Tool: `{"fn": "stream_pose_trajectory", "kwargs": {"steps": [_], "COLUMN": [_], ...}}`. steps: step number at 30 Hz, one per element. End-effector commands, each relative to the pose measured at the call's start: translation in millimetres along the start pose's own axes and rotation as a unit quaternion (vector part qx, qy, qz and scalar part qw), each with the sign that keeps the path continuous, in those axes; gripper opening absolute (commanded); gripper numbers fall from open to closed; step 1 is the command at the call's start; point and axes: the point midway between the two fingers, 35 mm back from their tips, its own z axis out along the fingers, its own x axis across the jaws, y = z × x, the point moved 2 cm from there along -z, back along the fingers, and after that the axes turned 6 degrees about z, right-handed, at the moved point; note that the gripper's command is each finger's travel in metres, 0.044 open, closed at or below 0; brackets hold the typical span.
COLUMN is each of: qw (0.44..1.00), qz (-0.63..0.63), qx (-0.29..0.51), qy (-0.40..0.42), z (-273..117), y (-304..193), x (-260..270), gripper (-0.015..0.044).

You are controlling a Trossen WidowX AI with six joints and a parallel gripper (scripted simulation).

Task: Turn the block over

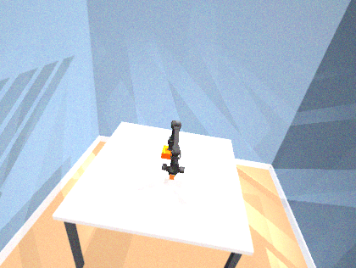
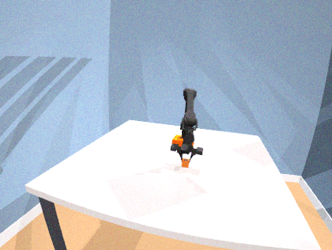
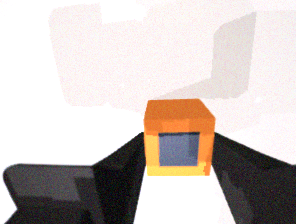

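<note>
The small orange block is at the table. Its dark blue marked square faces up toward the wrist camera. My gripper points down and is shut on the block, with one black finger against its left side and one against its right in the wrist view. The block looks level and at table height; a small gap beneath it cannot be ruled out. Its underside is hidden.
A larger orange and yellow box stands behind the gripper, close beside the arm and partly hidden by it. Pale shadows lie on the table around the block.
</note>
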Motion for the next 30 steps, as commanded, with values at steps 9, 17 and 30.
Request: {"fn": "stream_pose_trajectory", "kwargs": {"steps": [9,17,30], "qw": [1.000,0.998,0.986], "qz": [0.002,-0.001,-0.002], "qx": [-0.002,-0.061,-0.165], "qy": [-0.001,0.004,0.014], "z": [-30,-24,-19], "y": [0,-1,-6], "x": [0,0,0], "gripper": [0.0000,0.0000,0.0000]}}
